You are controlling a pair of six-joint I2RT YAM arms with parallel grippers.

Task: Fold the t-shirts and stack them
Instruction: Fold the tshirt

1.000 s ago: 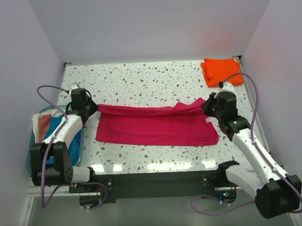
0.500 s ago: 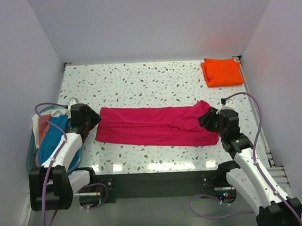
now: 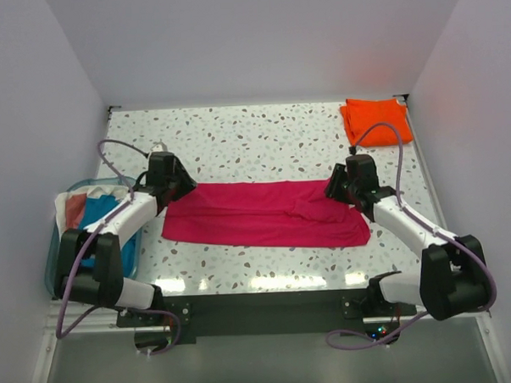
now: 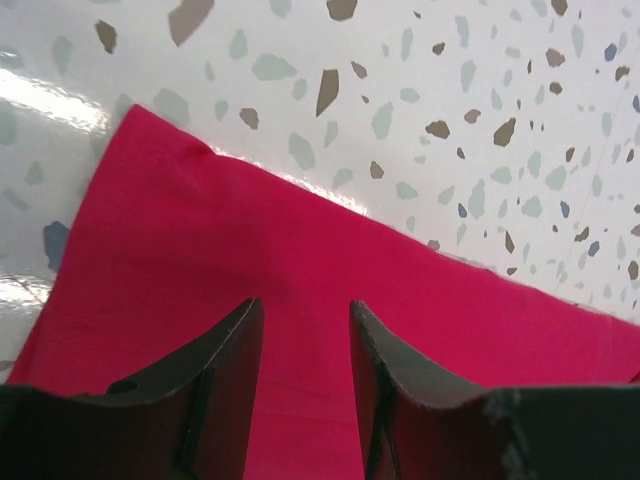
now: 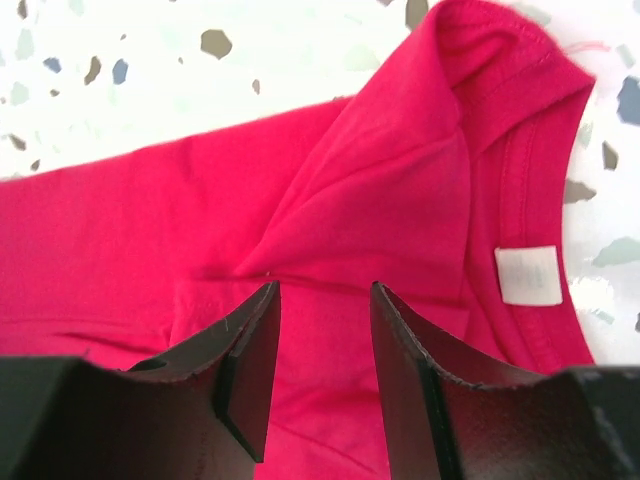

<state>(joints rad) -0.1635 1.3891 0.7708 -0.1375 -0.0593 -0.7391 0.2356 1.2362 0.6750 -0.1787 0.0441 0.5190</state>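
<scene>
We count two t-shirts on the tabletop (image 3: 253, 141). One magenta-pink shirt (image 3: 265, 215) lies across the middle and one orange shirt (image 3: 375, 121) sits at the far right corner. One white label (image 5: 527, 275) shows inside the pink collar.

We count two arms, the left arm (image 3: 125, 216) and the right arm (image 3: 401, 219). That gives two grippers, the left gripper (image 4: 305, 303) and the right gripper (image 5: 325, 287), each with two fingers, four in all.

One tub (image 3: 49, 256) stands at the tabletop's left edge. In it we see cloth (image 3: 100, 217) in three colours, white, blue and red, though we cannot tell how many pieces.
</scene>
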